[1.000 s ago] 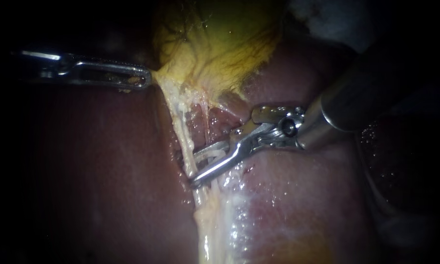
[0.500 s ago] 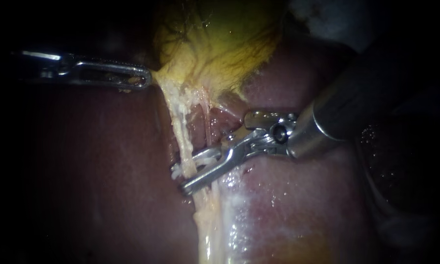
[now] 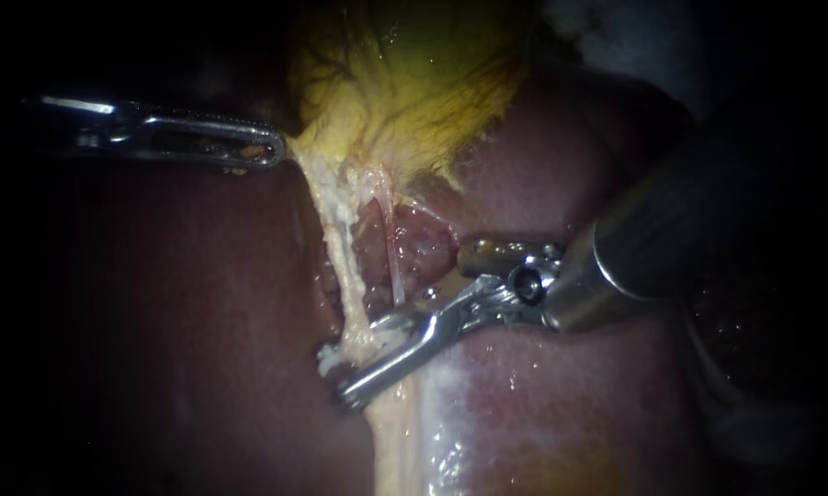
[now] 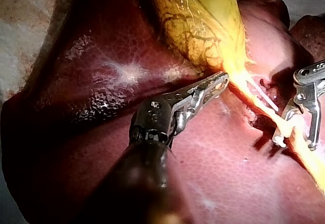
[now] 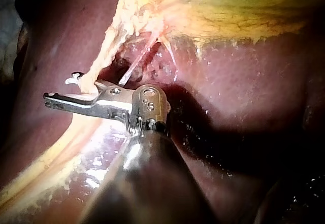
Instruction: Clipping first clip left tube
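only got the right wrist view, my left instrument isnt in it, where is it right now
Observer: The left instrument has its jaws shut on the gallbladder at its narrow end, where the left tube begins.
Operator: is it crowding my right jaws
Observer: No, they are apart. The open jaws of the right instrument straddle the left tube further along, and a bare stretch of tube lies between the two instruments.
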`<state>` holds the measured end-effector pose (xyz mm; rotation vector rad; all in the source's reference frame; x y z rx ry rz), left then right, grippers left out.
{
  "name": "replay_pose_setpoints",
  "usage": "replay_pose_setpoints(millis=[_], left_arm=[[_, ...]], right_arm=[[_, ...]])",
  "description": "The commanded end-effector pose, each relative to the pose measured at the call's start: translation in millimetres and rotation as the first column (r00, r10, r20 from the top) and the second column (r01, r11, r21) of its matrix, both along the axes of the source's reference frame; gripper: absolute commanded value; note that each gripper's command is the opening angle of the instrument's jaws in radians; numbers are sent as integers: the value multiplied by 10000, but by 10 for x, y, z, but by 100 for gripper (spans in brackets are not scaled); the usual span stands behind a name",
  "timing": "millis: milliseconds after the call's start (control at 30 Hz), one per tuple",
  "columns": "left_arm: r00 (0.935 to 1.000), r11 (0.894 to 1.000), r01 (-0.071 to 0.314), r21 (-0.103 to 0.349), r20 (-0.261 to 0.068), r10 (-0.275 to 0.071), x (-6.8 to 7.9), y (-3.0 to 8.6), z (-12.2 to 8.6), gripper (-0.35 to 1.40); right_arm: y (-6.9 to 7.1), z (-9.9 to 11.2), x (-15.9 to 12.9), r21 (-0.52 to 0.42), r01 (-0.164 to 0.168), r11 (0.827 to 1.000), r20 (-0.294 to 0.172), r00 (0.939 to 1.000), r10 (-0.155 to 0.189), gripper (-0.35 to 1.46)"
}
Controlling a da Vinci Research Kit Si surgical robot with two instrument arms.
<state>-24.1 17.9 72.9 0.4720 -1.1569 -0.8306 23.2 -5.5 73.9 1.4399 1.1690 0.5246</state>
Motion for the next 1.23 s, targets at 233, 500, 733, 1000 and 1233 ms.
replay_pose_setpoints(millis=[233,500,733,1000,1233], left_arm=[[10000,10000,3,1,-1,-3,0,0,0,-35],[10000,10000,4,1,-1,-4,0,0,0,-35],[10000,10000,4,1,-1,-4,0,0,0,-35],[10000,10000,2,1,0,-2,0,0,0,-35],[10000,10000,1,1,0,-1,0,0,0,-35]], right_arm=[[-3,-1,4,-387,-34,9992,-375,9993,19,44],[-1,5,4,-845,101,9964,-618,9980,-153,3],[0,7,3,-878,-488,9949,-308,9985,463,-35],[3,12,2,-907,-554,9943,-241,9983,534,-35],[3,13,2,-913,-552,9943,-242,9983,532,-35]])
